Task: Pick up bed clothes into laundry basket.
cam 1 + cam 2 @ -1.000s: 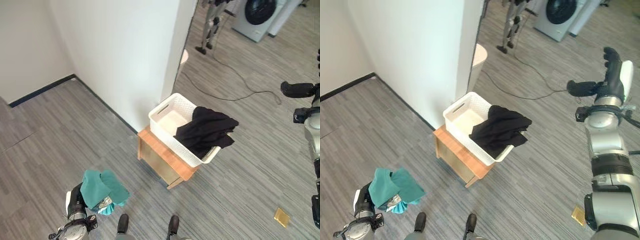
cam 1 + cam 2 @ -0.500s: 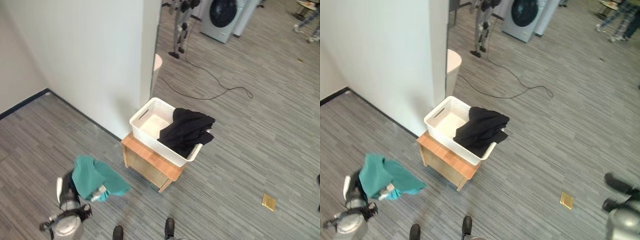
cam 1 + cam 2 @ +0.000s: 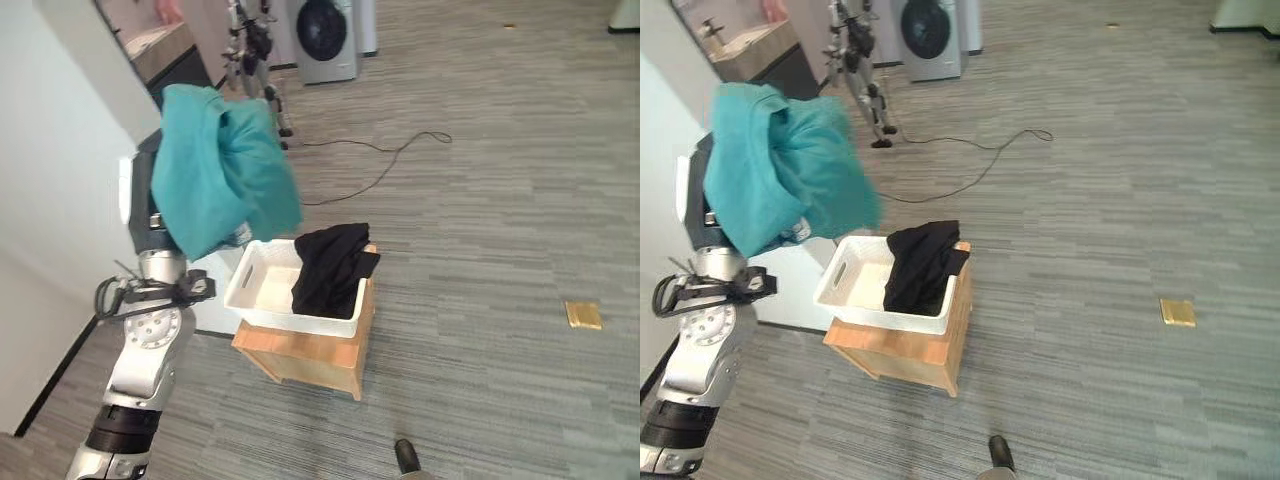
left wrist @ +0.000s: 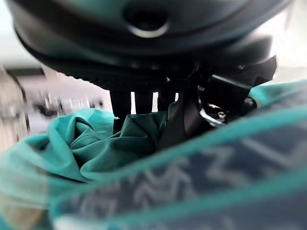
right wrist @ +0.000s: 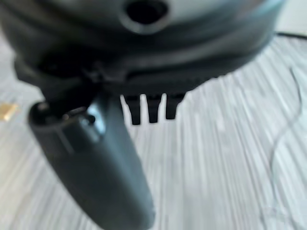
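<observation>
in the left eye view the left hand (image 3: 148, 205) is raised in the upper left of the frame, clenched on a bunch of teal bed clothes (image 3: 220, 165) that drapes over it and hangs above and to the left of the white laundry basket (image 3: 262, 300). the basket sits at centre frame on a small wooden stand (image 3: 310, 352), and a black garment (image 3: 330, 265) lies over its right rim, part inside and part hanging out. a white wall (image 3: 55, 190) fills the left side, a washing machine (image 3: 325, 35) stands at the top of the frame, a black cord (image 3: 385, 150) snakes over the grey plank floor (image 3: 500, 200), and a small yellow square (image 3: 584, 315) lies on the floor at the right. the right eye view shows the same layout shifted left: the teal cloth (image 3: 775, 170) at upper left, the basket (image 3: 865, 290) below it at centre left. in the left wrist view the dark fingers (image 4: 122, 108) curl into the crumpled teal fabric (image 4: 96, 148), which spreads across the lower half of the frame. in the right wrist view the right hand (image 5: 96, 153) hangs over bare floor, thumb out at lower left, fingers relaxed and holding nothing.
</observation>
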Controlling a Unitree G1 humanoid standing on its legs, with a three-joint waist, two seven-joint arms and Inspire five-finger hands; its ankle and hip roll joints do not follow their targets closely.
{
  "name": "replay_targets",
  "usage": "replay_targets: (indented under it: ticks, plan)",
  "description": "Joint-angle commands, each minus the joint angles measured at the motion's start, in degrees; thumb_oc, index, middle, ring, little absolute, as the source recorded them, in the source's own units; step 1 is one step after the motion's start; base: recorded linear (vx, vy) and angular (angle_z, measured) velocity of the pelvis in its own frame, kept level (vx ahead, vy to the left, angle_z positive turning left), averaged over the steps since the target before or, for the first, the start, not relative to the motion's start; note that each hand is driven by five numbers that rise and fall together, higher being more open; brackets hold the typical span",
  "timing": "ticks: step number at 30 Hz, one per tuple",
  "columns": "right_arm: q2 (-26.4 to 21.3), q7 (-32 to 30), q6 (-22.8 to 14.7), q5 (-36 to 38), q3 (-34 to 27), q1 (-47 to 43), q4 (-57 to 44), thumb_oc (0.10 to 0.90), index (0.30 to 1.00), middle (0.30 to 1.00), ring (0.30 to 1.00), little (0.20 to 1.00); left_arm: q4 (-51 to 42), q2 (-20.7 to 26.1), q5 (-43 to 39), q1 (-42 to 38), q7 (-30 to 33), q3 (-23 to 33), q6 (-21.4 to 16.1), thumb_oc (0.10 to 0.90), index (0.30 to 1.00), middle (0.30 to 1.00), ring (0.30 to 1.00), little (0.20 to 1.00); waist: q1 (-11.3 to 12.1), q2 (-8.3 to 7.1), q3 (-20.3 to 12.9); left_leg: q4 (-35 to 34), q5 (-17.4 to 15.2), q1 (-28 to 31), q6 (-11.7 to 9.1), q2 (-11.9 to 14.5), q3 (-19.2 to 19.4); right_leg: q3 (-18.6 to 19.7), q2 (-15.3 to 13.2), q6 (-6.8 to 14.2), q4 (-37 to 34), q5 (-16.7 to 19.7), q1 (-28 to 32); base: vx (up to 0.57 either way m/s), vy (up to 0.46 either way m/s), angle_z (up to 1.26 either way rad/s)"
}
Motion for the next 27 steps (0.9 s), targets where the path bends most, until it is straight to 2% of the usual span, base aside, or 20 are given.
replay_targets:
  ticks: [1,2,6,11,13,15,21,22,27]
  plan:
    - [1.1,-0.6,-1.1,-1.4,2.7,-0.8,2.0,0.800,0.900,0.900,0.900,0.900,7.1,5.9,7.1,-10.9,5.7,1.8,-4.1,0.400,0.300,0.300,0.300,0.300,-1.0,-4.22,-2.3,0.4,-1.8,1.4,-2.6,2.9,2.1,-0.8,-4.3,4.2,0.9,-5.9,2.3,0.02,-0.015,-0.31]
    - [1.1,-0.6,-1.1,-1.4,2.7,-0.8,2.0,0.800,0.900,0.900,0.900,0.900,7.4,5.9,7.2,-11.2,5.8,1.7,-4.2,0.400,0.300,0.300,0.300,0.300,-0.9,-4.26,-2.3,0.4,-1.8,1.4,-2.7,2.9,2.2,-0.7,-4.3,4.2,1.0,-5.9,2.3,0.02,-0.024,-0.45]
    - [1.5,-0.5,-2.2,-0.3,2.6,0.6,3.3,0.800,0.900,0.900,0.900,0.900,17.6,11.2,22.6,-14.4,10.3,-0.1,0.9,0.400,0.300,0.300,0.300,0.300,-2.6,-4.02,-1.7,0.4,-1.7,1.8,-3.0,3.3,4.1,-0.1,-4.4,4.6,1.1,-5.3,1.1,0.04,-0.032,-0.29]
    - [0.9,-1.2,-2.8,0.8,1.4,1.5,3.0,0.800,0.900,0.900,0.900,0.900,22.6,11.4,28.9,-13.0,10.3,-1.1,3.3,0.400,0.300,0.300,0.300,0.300,-4.0,-3.73,-0.1,0.4,-1.4,0.4,-3.3,3.3,5.4,0.7,-4.6,4.9,1.3,-4.5,-1.5,-0.02,-0.013,-0.16]
    - [0.9,-1.3,-2.9,0.9,1.3,1.6,2.9,0.800,0.900,0.900,0.900,0.900,24.2,11.3,29.6,-12.8,10.4,-1.5,3.6,0.400,0.300,0.300,0.300,0.300,-4.3,-3.66,0.2,0.4,-1.4,0.1,-3.4,3.3,5.7,0.8,-4.6,5.0,1.3,-4.3,-1.9,0.00,-0.004,-0.11]
    - [1.0,-2.4,-3.0,0.7,1.8,1.7,2.1,0.800,0.900,0.900,0.900,0.900,30.7,9.0,27.9,-13.5,10.3,-3.0,4.0,0.400,0.300,0.300,0.300,0.300,-5.4,-3.22,1.3,0.4,-1.1,-1.6,-3.6,3.3,6.6,1.3,-4.6,5.1,1.3,-3.6,-4.2,-0.04,-0.012,-0.10]
    - [0.8,-3.2,-2.8,0.7,2.7,0.7,1.2,0.800,0.900,0.900,0.900,0.900,34.4,5.3,25.6,-12.0,9.6,-3.5,4.1,0.400,0.300,0.300,0.300,0.300,-5.8,-3.09,2.1,0.4,-0.9,-2.5,-3.6,3.4,7.3,1.8,-4.5,5.0,1.3,-3.4,-5.6,0.00,-0.014,-0.09]
    - [0.0,-3.2,-2.9,0.9,3.3,-0.8,1.6,0.800,0.900,0.900,0.900,0.900,37.3,3.5,25.9,-10.8,9.3,-4.9,4.1,0.400,0.300,0.300,0.300,0.300,-6.1,-3.22,2.8,0.4,-0.9,-2.7,-3.6,3.3,7.6,2.0,-4.6,5.0,1.4,-3.2,-6.2,0.01,-0.013,-0.18]
    - [-0.4,-4.2,-3.8,1.2,4.7,-2.2,0.2,0.800,0.900,0.900,0.900,0.900,48.9,2.6,26.8,-14.2,9.9,-8.2,5.4,0.400,0.300,0.300,0.300,0.300,-7.3,-3.09,4.4,0.4,-0.5,-4.5,-3.8,3.0,8.2,2.8,-4.7,5.0,1.6,-2.3,-8.8,-0.02,-0.013,-0.13]
